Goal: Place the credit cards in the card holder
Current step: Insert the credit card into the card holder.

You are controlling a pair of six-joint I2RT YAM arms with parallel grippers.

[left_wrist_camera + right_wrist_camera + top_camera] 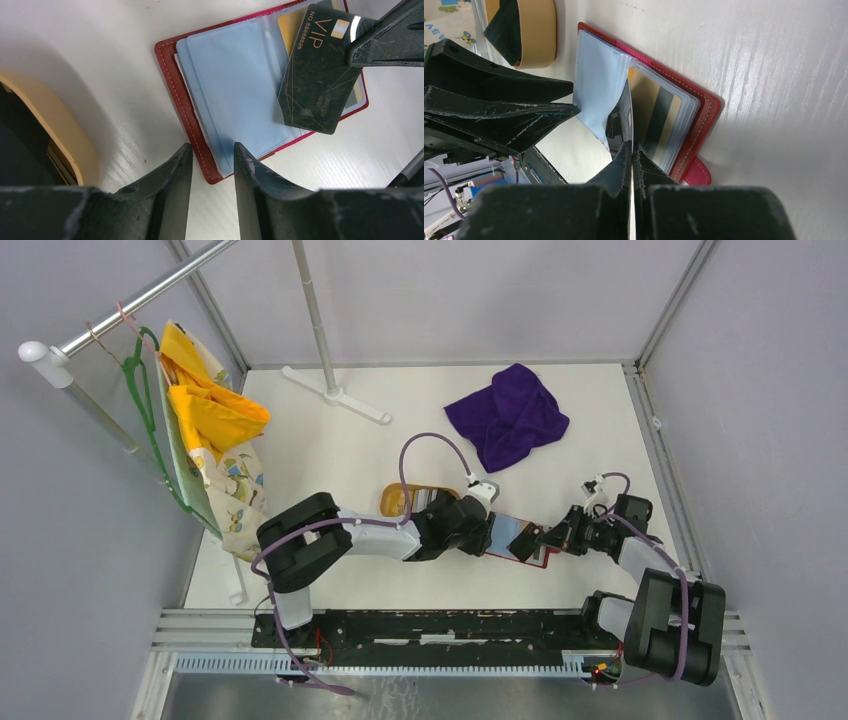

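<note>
The left arm [370, 538] is stretched low to the right. The left gripper [213, 150] is held with jaws apart at the corner of the open card holder [235, 75]. The right gripper [631, 147] is clamped on a black credit card [320, 75], tilted over the holder's clear sleeves. A wooden tray [392, 498] lies behind, and a purple cloth [510, 415] farther back.

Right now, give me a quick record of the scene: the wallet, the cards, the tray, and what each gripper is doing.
wallet: red, lying open, clear sleeves showing
black card: tilted over the open sleeves, not in a sleeve yet
gold card: already inside a sleeve
tray: tan, beside the wallet
left gripper: jaws apart, tips at the wallet's edge
right gripper: shut on the black card
</note>
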